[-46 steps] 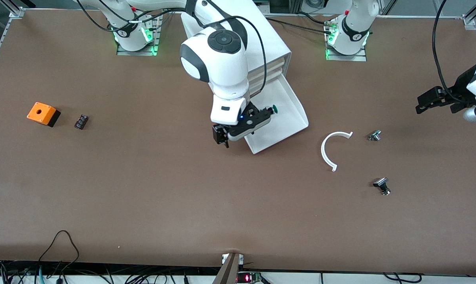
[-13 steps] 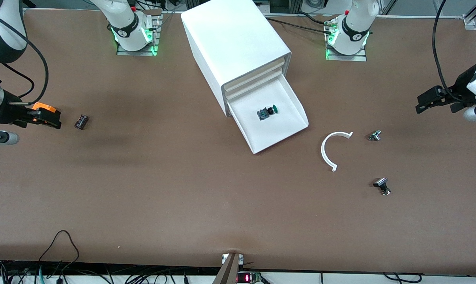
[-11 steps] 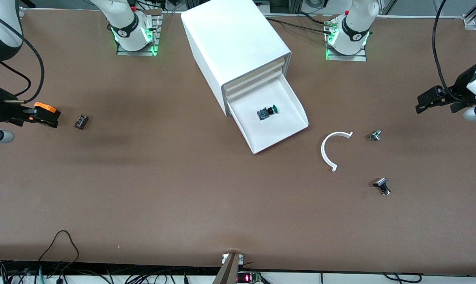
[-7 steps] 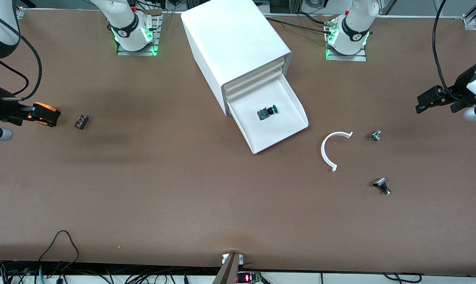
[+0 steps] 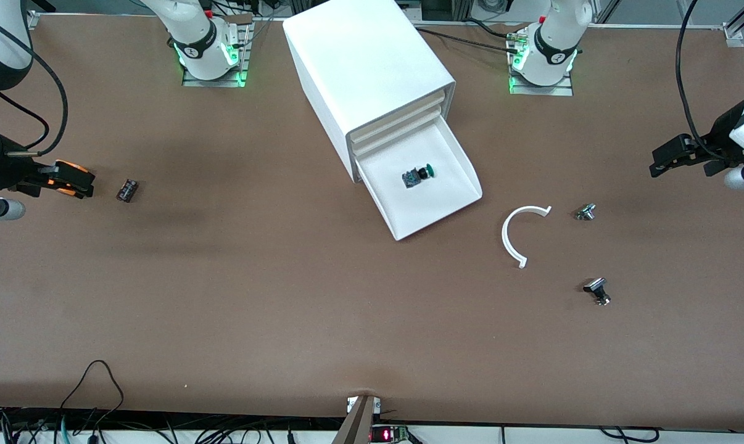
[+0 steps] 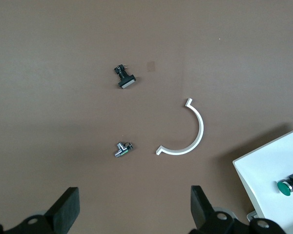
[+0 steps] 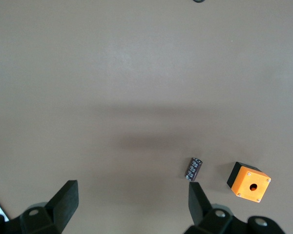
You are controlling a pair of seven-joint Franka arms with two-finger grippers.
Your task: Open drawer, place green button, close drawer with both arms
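Button [image 5: 419, 176] sits in open drawer [image 5: 452, 200]; both claws wide open, empty; left claw [image 5: 680, 159] nearer than right claw [image 5: 63, 182] to push it.

Even overhead light, soft faint shadows on the table [image 5: 285, 296], sharp focus.

No words, numbers, brands or labels can be read on anything here. The round marks on the collars of the two arm bases [image 5: 193, 50] [image 5: 556, 57] are too small to make out, and so is the white print on the small dark cylinder.
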